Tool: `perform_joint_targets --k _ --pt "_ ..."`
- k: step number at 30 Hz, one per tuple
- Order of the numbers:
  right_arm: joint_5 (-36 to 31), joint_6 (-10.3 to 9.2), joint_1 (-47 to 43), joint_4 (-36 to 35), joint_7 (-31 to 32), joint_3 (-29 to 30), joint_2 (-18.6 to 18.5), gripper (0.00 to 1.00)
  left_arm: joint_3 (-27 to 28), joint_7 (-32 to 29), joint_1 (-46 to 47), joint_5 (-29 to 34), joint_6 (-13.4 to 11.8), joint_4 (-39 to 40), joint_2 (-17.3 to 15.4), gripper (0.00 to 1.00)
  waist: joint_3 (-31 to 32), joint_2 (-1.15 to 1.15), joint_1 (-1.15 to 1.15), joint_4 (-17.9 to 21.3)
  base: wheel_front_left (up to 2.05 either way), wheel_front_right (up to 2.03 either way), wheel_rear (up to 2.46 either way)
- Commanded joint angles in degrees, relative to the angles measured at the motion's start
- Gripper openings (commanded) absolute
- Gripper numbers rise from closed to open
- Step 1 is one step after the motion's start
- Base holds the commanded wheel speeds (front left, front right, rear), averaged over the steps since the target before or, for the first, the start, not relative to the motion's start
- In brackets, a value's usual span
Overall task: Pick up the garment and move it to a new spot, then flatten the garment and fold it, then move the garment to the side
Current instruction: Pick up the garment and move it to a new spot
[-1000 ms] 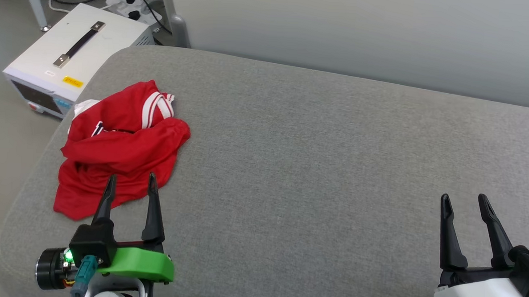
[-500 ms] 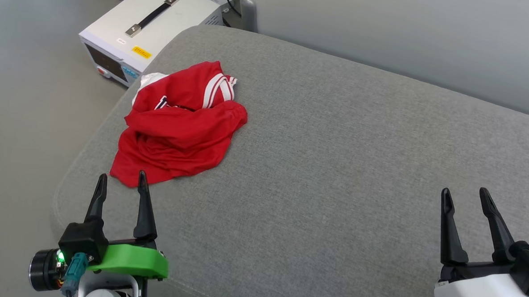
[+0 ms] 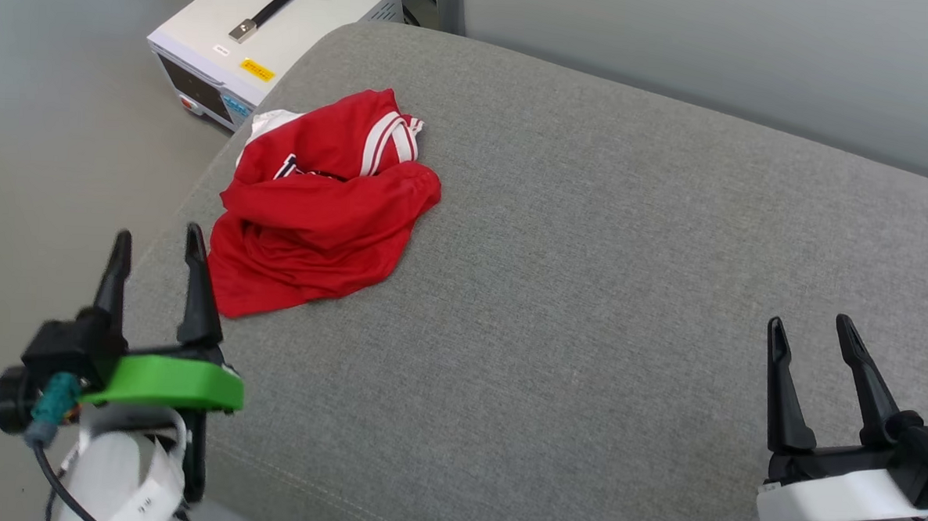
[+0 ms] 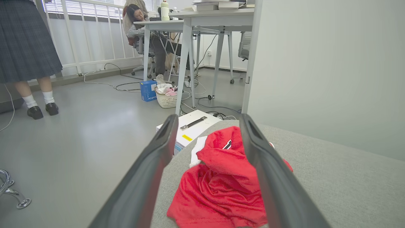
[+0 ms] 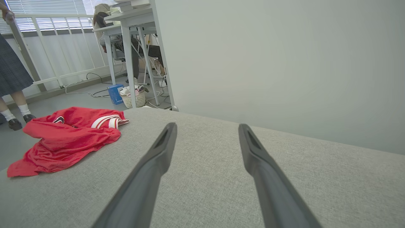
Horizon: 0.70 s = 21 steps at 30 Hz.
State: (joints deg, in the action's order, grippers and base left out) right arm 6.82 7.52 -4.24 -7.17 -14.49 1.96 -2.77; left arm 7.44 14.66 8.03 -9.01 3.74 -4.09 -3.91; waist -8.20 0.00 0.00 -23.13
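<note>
My left claw (image 3: 158, 231), wide open and empty, has shifted beside the crumpled red, white-trimmed jersey (image 3: 317, 215), seemingly lining up the pickup.

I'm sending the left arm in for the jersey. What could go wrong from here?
1. The jersey lies crumpled near the cushion's left edge; a sideways tug could slide it off toward the white box on the floor.
2. Its layers are bunched, so the open left gripper may pinch several folds, making flattening harder.
3. That gripper hangs at the cushion's rim; a low approach might snag the edge.
</note>
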Motion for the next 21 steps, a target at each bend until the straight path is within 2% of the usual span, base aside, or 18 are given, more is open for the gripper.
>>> perform_joint_targets --k 1,4,9,15,19,21 --pt "-0.76 -0.03 1.35 -0.57 -0.51 0.05 -0.10 1.00 1.06 0.34 3.63 -0.01 1.23 -0.54 -1.27 1.00 -1.50 0.00 0.00 1.01 0.00 0.00 0.00" --pt "-1.94 -0.03 2.91 -1.15 -0.51 -0.06 -0.10 1.00 2.95 0.34 10.67 -1.42 2.91 -2.45 -4.29 1.00 -4.00 0.00 0.00 2.10 0.00 0.00 0.00" --pt "-3.55 -0.03 5.72 -2.40 -0.51 0.04 -0.10 1.00 3.42 0.34 21.85 -6.86 3.68 -7.47 -10.09 1.00 -8.51 0.00 0.00 4.11 0.00 0.00 0.00" --pt "-4.75 -0.03 7.82 -4.36 -0.51 0.10 -0.10 1.00 -5.53 -1.87 31.45 -14.07 3.73 -12.26 -19.36 1.00 -12.43 0.00 0.00 5.74 0.00 0.00 0.00" --pt "-5.41 -0.03 8.81 -5.33 -0.51 -0.18 -0.10 1.00 -13.65 -9.23 37.21 -20.53 3.73 -15.32 -25.89 1.00 -14.29 0.00 0.00 6.67 0.00 0.00 0.00" --pt "-5.62 -0.03 9.24 -5.79 -0.51 -0.10 -0.24 1.00 -18.23 -14.91 39.39 -24.72 3.74 -16.57 -28.35 1.00 -15.09 0.00 0.00 6.92 0.00 0.00 0.00"
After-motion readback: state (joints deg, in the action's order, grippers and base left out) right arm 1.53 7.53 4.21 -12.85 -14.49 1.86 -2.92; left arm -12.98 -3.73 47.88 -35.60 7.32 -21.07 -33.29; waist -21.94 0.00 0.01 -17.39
